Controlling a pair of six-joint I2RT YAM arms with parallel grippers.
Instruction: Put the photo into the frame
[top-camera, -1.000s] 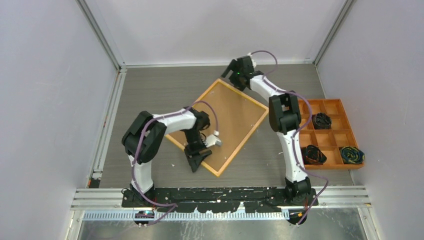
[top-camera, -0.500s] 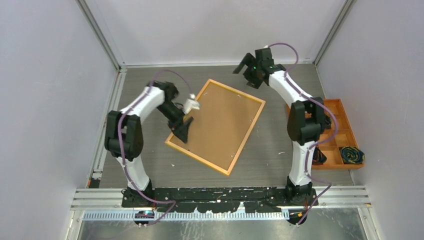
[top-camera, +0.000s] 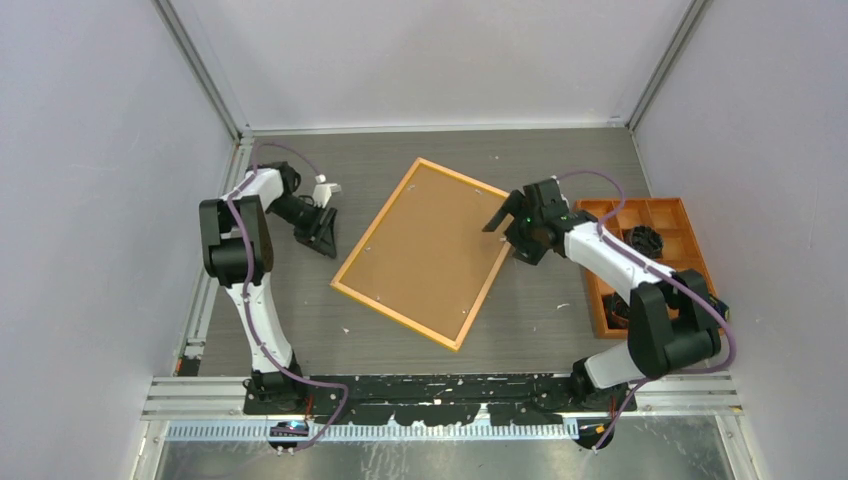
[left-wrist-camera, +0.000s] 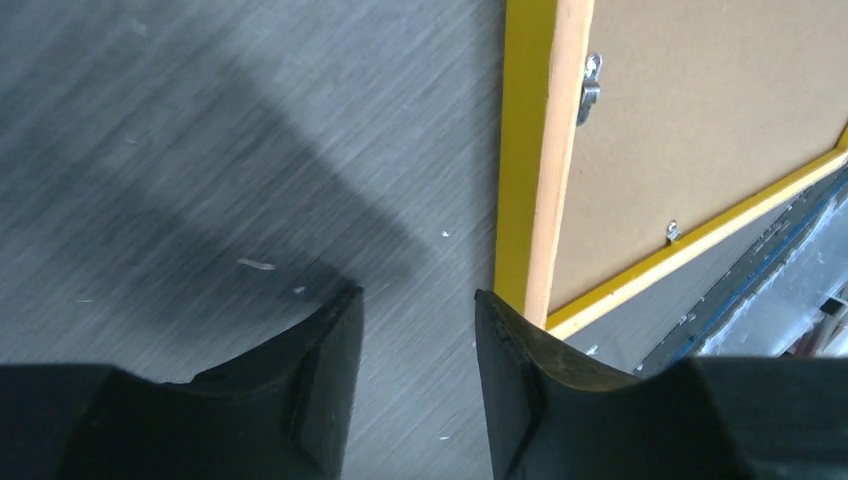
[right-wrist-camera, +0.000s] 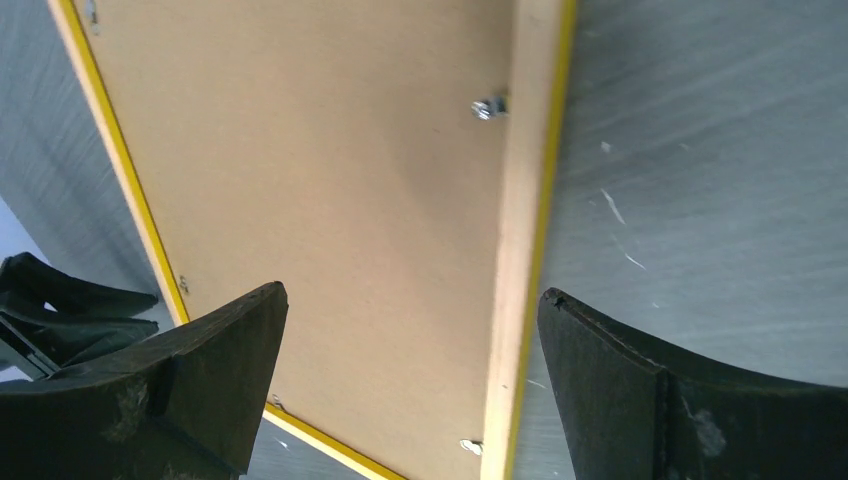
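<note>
Top external view: the frame (top-camera: 425, 250) lies back-up and skewed on the grey table (top-camera: 300, 335), with bare surface along every edge. The left gripper (top-camera: 325, 232) sits off its left side. The right gripper (top-camera: 505, 228) hangs at its right edge, near the orange tray (top-camera: 668, 205).

Left wrist view: fingers (left-wrist-camera: 320, 345) partly apart, grasping nothing, with the frame's yellow corner just beside one tip.

Right wrist view: jaws spread wide and empty, with the frame's long edge between them. Metal tabs (right-wrist-camera: 487, 107) show.
</note>
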